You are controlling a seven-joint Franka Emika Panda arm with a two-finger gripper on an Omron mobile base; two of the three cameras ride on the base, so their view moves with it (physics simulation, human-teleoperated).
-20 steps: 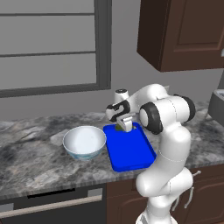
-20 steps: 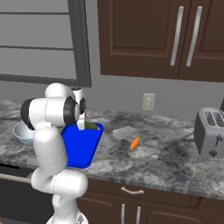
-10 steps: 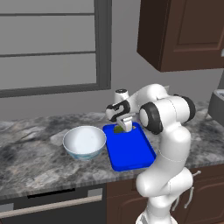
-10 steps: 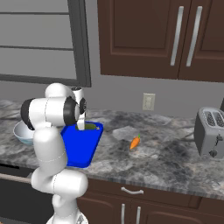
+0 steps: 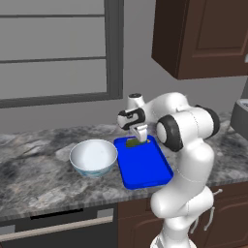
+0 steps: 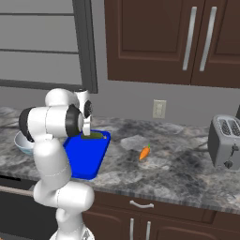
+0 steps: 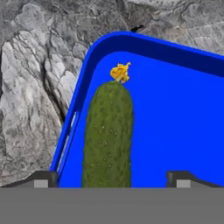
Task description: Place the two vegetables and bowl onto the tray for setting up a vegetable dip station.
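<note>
Your claw (image 7: 112,181) is open wide, and the cucumber (image 7: 107,135) lies between its fingers, flat on the blue tray (image 7: 175,113).

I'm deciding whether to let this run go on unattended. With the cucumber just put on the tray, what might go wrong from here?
The cucumber lies in the tray near its far rim, between the fingertips of the open gripper; lifting off carelessly might nudge or roll it. The bowl is nearly as wide as the tray and sits beside it on the counter. The carrot lies far off on the counter.
</note>
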